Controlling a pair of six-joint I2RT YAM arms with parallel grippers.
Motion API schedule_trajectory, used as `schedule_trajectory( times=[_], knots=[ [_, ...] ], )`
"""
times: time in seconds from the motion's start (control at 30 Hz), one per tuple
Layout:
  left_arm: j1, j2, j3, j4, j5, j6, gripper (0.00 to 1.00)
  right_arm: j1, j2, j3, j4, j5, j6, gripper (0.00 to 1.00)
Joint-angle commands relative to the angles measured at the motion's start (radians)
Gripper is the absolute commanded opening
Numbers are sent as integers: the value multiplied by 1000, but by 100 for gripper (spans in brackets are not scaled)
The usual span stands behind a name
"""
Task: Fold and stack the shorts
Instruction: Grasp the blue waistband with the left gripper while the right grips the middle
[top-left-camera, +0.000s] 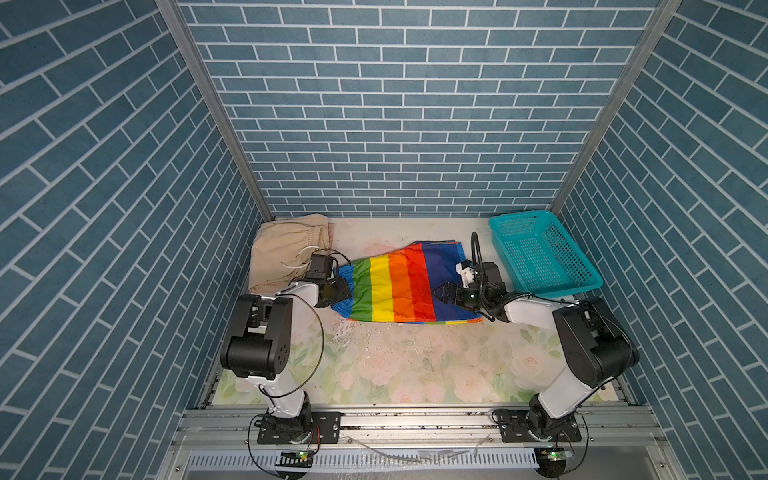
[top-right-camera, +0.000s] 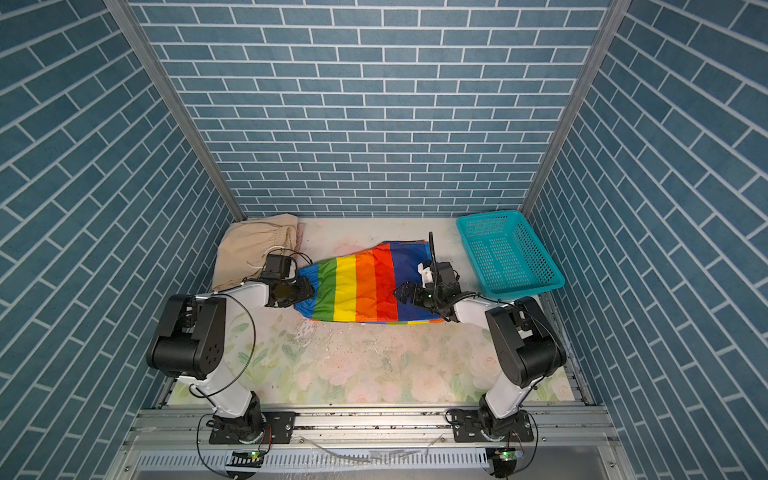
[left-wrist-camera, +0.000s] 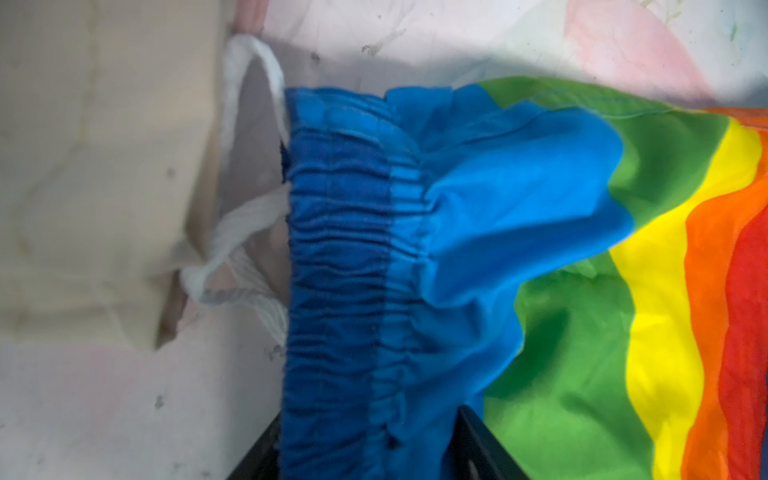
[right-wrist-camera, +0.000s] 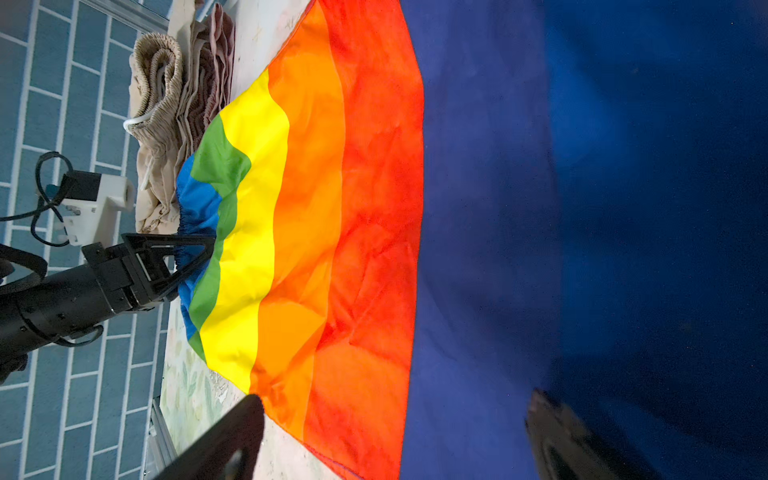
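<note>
A pair of rainbow-striped shorts (top-left-camera: 399, 286) lies spread almost flat in the middle of a floral-printed table (top-left-camera: 415, 361). In both top views its stripes run blue, green, yellow, orange, red and navy from left to right.

The left gripper (top-left-camera: 347, 291) is at the left end of this pair, where the gathered blue elastic waistband (left-wrist-camera: 340, 249) sits. In the left wrist view the waistband fills the gap between the two black fingers (left-wrist-camera: 478, 440). They are not pinching it, only standing on either side.

The right gripper (top-left-camera: 440, 293) is low over the navy stripe, close to the red one. Its jaws are spread wide, and the two fingers (right-wrist-camera: 224, 440) stand well apart with nothing between them.

In the far left corner lies a folded pair of beige shorts (top-left-camera: 286, 253). The edge of a pale pink pair (right-wrist-camera: 218, 54) shows right against it. A white drawstring (left-wrist-camera: 249, 232) lies on the table between the beige fabric and the blue waistband.

A teal perforated basket (top-left-camera: 540, 253) sits in the far right corner, well apart from the striped pair.
</note>
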Motion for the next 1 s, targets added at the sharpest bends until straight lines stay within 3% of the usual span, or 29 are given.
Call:
schedule_trajectory(
  times=[0.0,0.1,0.23,0.37,0.4,0.53,0.7,0.97],
  knots=[
    [-7,50,-10,-53,35,18,44,-9,-31,-12,13,-8,-21,98],
    [-19,58,1,-74,30,33,42,-12,-31,-20,23,-10,-11,98],
    [-43,64,22,-107,19,54,30,-14,-35,-26,26,-10,-8,98],
    [-69,38,56,-168,-19,68,3,-15,-48,-30,14,-6,-8,99],
    [-78,25,70,-195,-35,75,0,-15,-52,-29,5,0,-8,98],
    [-108,-21,136,-300,-82,99,0,-15,-77,-29,-8,20,15,98],
    [-147,-76,216,-418,-139,109,0,14,-100,-85,126,32,190,98],
    [-205,-76,291,-486,-193,119,0,218,-131,-101,186,178,291,98]
  ],
)
